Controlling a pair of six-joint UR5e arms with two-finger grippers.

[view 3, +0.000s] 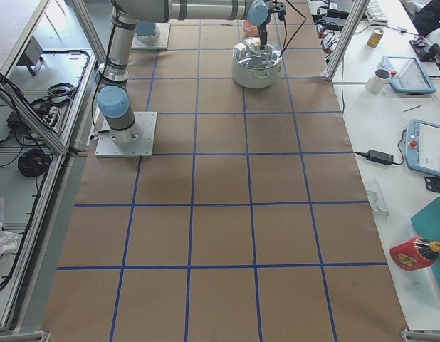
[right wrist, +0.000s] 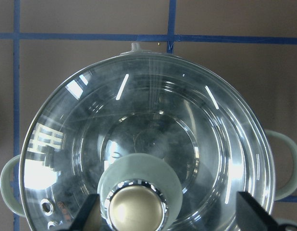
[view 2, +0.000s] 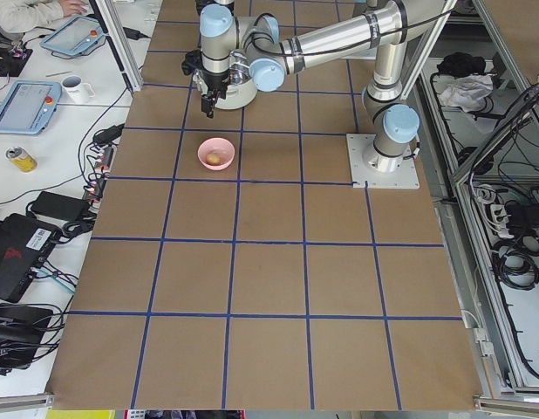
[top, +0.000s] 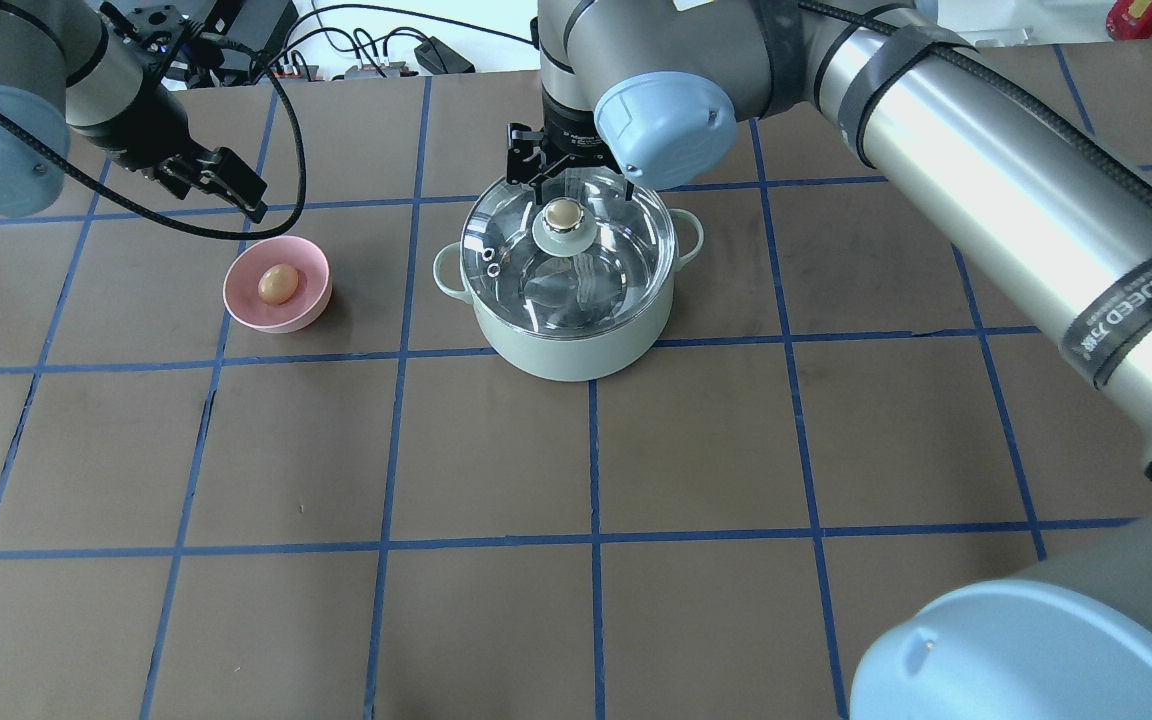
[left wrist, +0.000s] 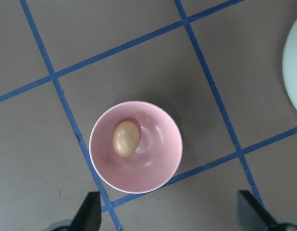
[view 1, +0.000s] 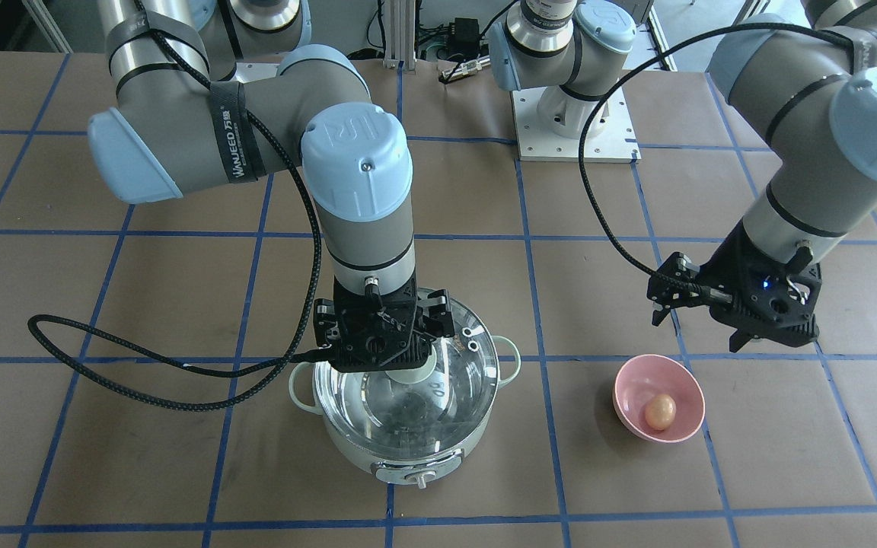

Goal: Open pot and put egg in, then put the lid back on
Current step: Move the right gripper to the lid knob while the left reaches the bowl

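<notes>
The pale-green pot (view 1: 408,449) (top: 566,345) stands mid-table with the clear glass lid (view 1: 450,388) (top: 601,270) (right wrist: 153,120) resting on it. My right gripper (view 1: 408,365) (top: 576,190) (right wrist: 168,214) is open and low over the lid. Its fingers stand on either side of the tan-topped knob (top: 564,215) (right wrist: 135,208) without closing on it. The tan egg (view 1: 659,411) (top: 277,283) (left wrist: 126,138) lies in a small pink bowl (view 1: 693,380) (top: 311,300) (left wrist: 158,166). My left gripper (view 1: 701,331) (top: 216,185) (left wrist: 168,214) is open and empty, hovering above and just beyond the bowl.
The table is brown paper with a blue tape grid. The right arm's black cable (view 1: 141,358) loops over the table beside the pot. The left arm's base plate (view 1: 575,122) sits at the robot's edge. The pot's edge shows in the left wrist view (left wrist: 295,67).
</notes>
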